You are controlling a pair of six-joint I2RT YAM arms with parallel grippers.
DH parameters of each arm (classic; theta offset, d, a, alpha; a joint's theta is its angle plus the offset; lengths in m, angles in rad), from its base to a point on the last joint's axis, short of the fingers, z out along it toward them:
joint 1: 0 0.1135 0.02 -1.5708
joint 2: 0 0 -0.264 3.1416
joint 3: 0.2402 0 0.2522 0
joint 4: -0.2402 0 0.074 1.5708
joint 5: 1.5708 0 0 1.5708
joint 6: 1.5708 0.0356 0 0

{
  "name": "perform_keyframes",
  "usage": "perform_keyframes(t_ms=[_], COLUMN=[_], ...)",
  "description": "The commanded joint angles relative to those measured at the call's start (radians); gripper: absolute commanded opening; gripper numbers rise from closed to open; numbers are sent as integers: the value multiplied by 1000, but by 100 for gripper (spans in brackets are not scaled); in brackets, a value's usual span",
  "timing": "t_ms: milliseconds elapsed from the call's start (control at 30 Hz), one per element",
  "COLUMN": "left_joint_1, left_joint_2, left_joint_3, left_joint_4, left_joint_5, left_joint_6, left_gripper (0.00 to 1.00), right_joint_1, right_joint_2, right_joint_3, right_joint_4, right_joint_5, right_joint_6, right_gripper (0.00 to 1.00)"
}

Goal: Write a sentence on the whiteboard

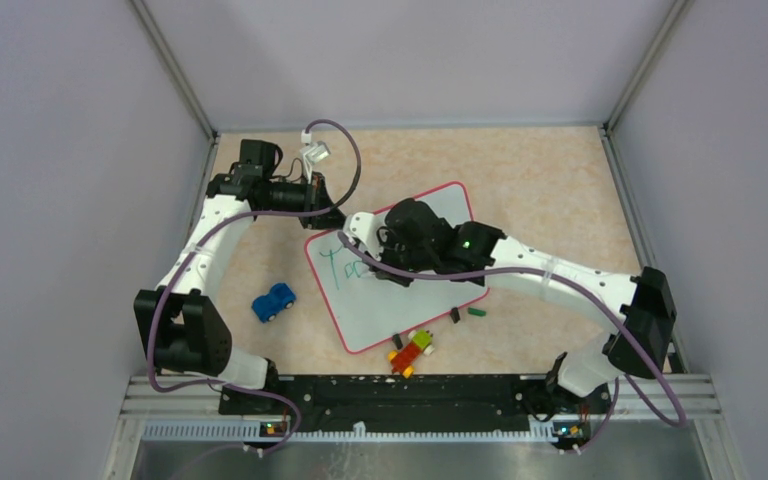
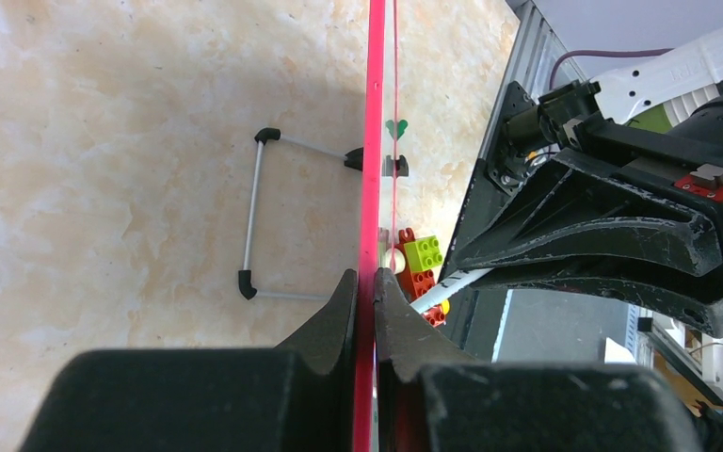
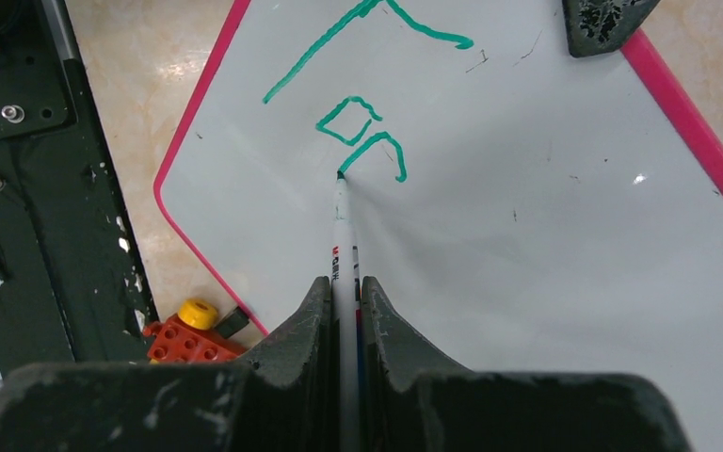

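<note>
Glossy white laminate with a thin red-pink rim made up the whiteboard (image 1: 400,312), which sat on the speckled table (image 1: 550,190) between the two arms, turned at an angle to the bases. The left gripper (image 2: 365,282) was closed on the rim at the board's far left corner, its pads pinching the thin edge with no gap showing. A wire bracket (image 2: 256,212) with black ends showed beside that edge; whether it propped the board could not be told. The right gripper (image 3: 345,287) was clamped on a slim white marker (image 3: 343,226), whose green tip touched the surface at the foot of the newest stroke. The sentence (image 3: 362,122) comprised only a "T", an "o" and part of a further letter, so most of the writing remained. Judged from its thin section and shiny face, the board was probably light and stiff but slick, and liable to slide under pen pressure. The rim was the sensible hold, since the face offered no purchase. The narrow, smooth marker might pivot between the pads if pressed hard. A blue toy car (image 1: 274,301) and coloured bricks (image 1: 412,351) lay just beside the board.
</note>
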Motion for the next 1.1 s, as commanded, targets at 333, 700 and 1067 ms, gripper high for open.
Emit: perform_keyframes(t_ms=[333, 700, 1067], left_joint_1=[-11, -11, -11], left_joint_2=[-24, -21, -23], left_joint_3=[-14, -11, -10], left_joint_4=[-23, -23, -23], left_joint_5=[3, 5, 2], left_joint_6=[-14, -14, -12], left_gripper=[0, 0, 0], right_joint_1=[-66, -82, -41], right_joint_2=[-19, -11, -27], right_joint_3=[140, 153, 76], right_joint_4=[29, 17, 3], right_joint_5=[119, 85, 14], right_joint_6=[-13, -4, -6], right_gripper=[0, 0, 0])
